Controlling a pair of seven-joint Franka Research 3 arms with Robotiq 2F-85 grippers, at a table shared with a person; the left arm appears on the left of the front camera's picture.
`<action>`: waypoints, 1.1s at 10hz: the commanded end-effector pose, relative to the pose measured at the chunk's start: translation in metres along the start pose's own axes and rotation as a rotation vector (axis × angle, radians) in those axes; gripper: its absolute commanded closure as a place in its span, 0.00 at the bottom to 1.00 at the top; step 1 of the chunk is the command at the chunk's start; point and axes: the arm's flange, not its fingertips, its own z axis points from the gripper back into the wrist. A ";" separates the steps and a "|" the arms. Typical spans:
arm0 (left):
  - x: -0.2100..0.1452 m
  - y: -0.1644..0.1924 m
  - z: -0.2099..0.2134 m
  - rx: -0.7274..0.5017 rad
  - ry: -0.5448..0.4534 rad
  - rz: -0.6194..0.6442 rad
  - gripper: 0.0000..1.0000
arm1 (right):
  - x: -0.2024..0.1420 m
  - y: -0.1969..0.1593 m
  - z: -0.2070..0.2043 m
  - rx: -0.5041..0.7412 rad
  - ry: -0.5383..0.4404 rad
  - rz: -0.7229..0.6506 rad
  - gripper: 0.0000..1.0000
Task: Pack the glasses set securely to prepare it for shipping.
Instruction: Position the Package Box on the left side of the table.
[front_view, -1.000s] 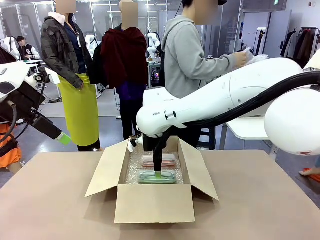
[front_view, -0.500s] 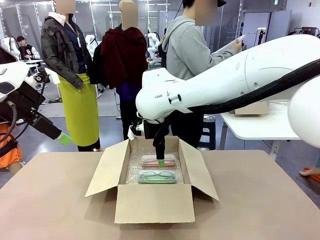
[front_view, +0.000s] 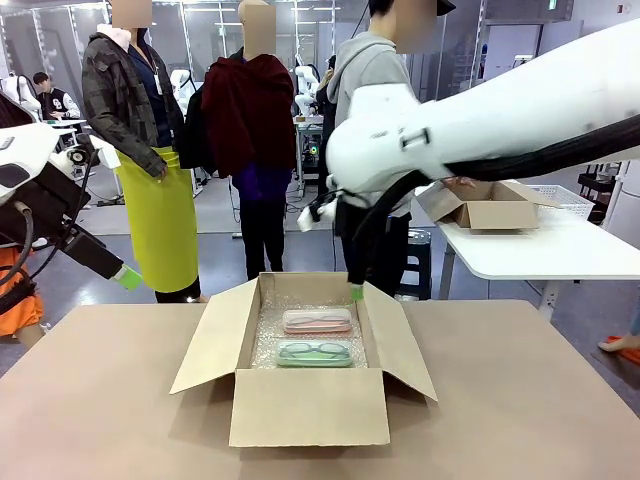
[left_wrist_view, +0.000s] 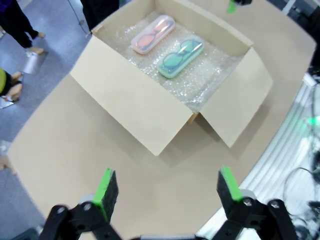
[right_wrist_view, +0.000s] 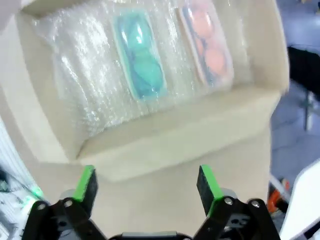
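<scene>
In the cardboard box (front_view: 310, 405) lie the pink case (front_view: 317, 320) and green case (front_view: 314, 352). Left claw (left_wrist_view: 162, 186) and right claw (right_wrist_view: 145, 182) are wide, empty. Best fold the flaps (front_view: 215, 340) gently.

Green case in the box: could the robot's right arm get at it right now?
Probably yes. The right gripper hangs open above the right side of the open box. Nothing covers the green case, and the pink case lies apart from it.

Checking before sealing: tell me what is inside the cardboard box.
Inside the cardboard box, a pink case and a mint green case lie side by side on bubble wrap. Anything beneath the wrap is covered.
</scene>
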 end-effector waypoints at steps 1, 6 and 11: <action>-0.001 0.001 0.000 -0.003 -0.019 -0.012 0.00 | -0.065 0.031 0.009 -0.053 -0.065 -0.144 0.00; -0.001 0.001 0.000 -0.003 -0.019 -0.012 0.00 | -0.197 0.069 0.050 -0.156 -0.262 -0.454 0.00; -0.001 0.001 0.000 -0.003 -0.019 -0.012 0.00 | -0.268 0.090 0.050 -0.173 -0.358 -0.646 0.00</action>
